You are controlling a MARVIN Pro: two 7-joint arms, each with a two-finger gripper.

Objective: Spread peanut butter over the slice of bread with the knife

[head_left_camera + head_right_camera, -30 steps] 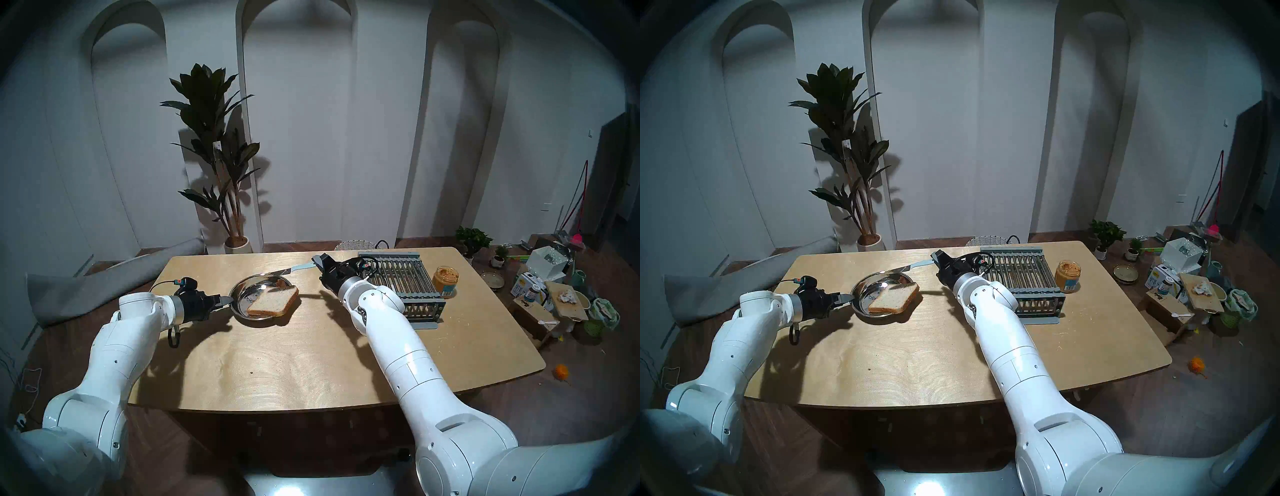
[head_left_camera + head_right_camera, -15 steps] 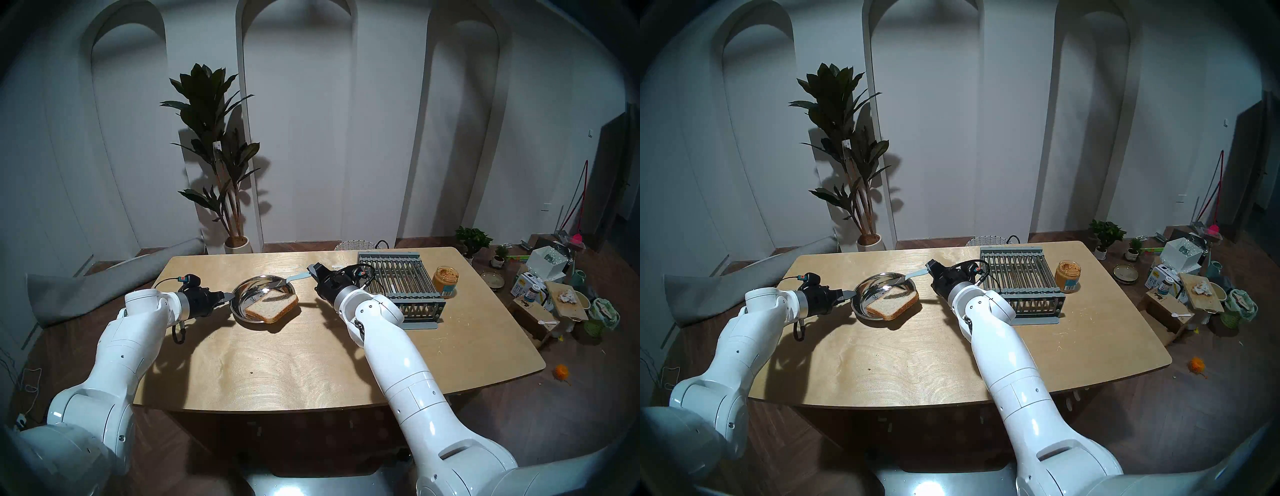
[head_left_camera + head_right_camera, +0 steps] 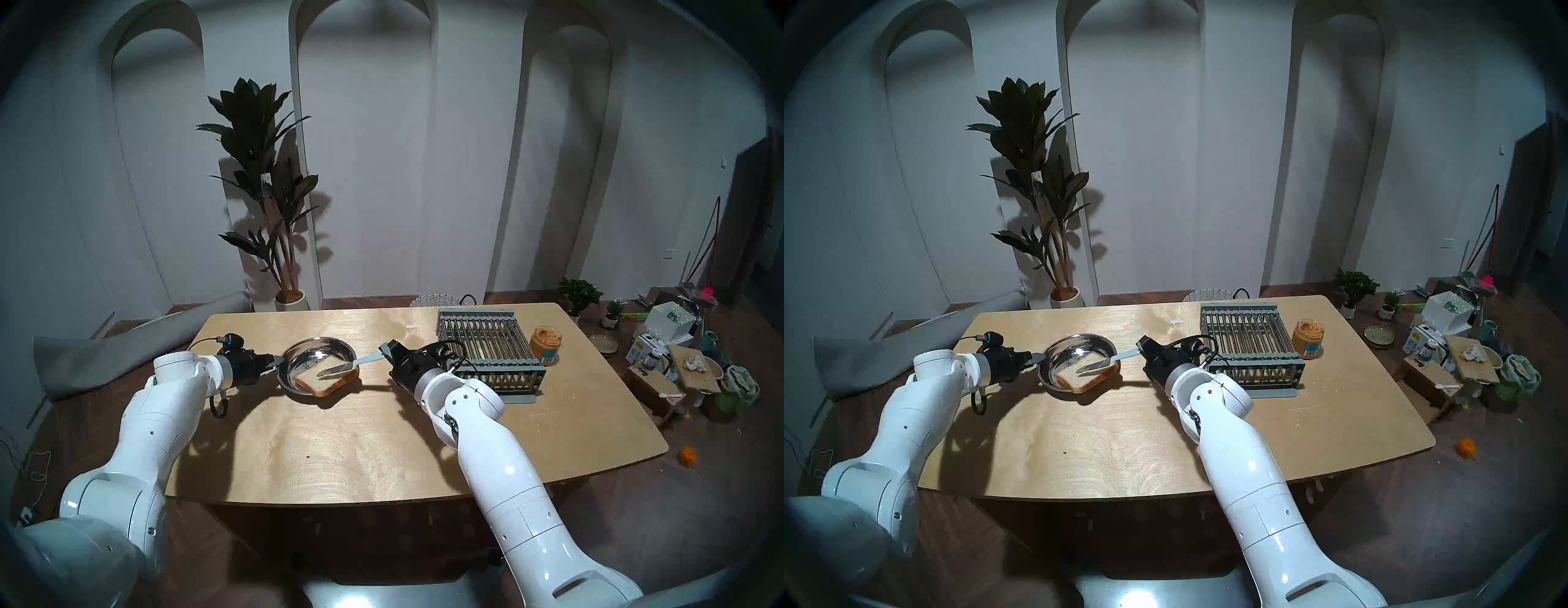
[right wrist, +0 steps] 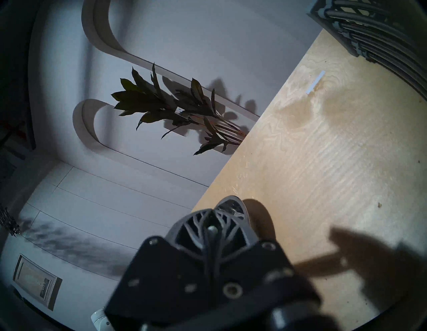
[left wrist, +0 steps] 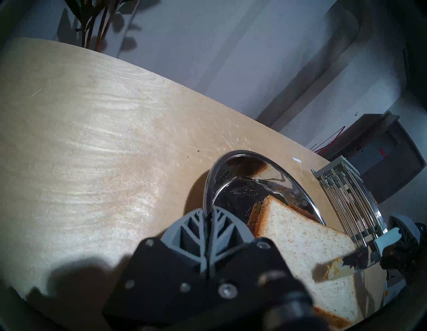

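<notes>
The slice of bread (image 3: 320, 381) lies in a steel plate (image 3: 316, 340) and overhangs its near rim. My right gripper (image 3: 387, 349) is shut on the pale-blue handle of the knife (image 3: 368, 359). The blade reaches left and rests flat over the bread's top. In the left wrist view the blade tip carries a tan smear of peanut butter (image 5: 335, 269) above the bread (image 5: 298, 249). My left gripper (image 5: 209, 213) is shut on the plate's left rim (image 5: 206, 191). The peanut butter jar (image 3: 546, 339) stands open at the far right of the table.
A grey slatted rack (image 3: 488, 339) sits between my right wrist and the jar. The wooden table (image 3: 360, 446) is bare in front of the plate. A potted plant (image 3: 271, 191) stands behind it, and clutter (image 3: 679, 361) covers the floor to the right.
My right arm has brought the knife from beyond the plate's far rim down and toward me onto the bread. The left gripper closed on the plate's rim, and the plate shifted slightly.
</notes>
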